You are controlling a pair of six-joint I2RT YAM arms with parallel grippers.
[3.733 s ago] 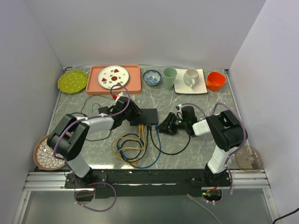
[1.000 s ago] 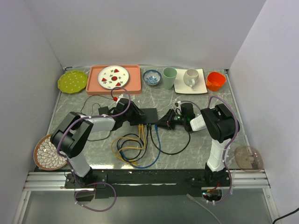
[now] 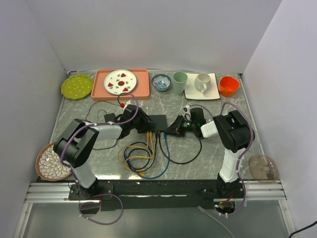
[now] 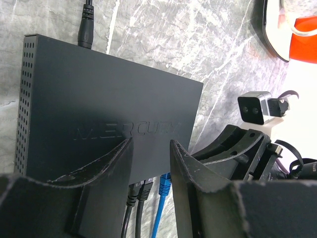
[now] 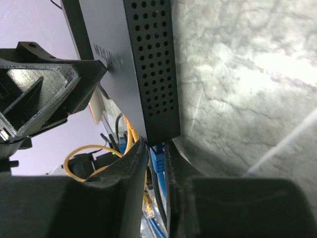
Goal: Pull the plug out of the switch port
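From above, the switch (image 3: 158, 122) lies mid-frame on the bench (image 3: 104, 163), with its cables spilling toward the bottom. Your left claw (image 3: 144, 122) sits at its left end and your right claw (image 3: 172, 132) at its lower right corner.

In the left wrist view, the left claw (image 4: 151, 144) is open, its fingers spread over the switch's top face. I can't tell whether they press on it. The blue plug (image 4: 164, 184) shows at bottom centre.

In the right wrist view, the right claw (image 5: 156, 148) looks pinched onto the blue plug at lower centre, just under the perforated end.

The plug is probably small, hard plastic with a latch, and its cable is limp. Hold the plug body, not the cord, and pull straight out. The switch looks light and may slide, so brace it.
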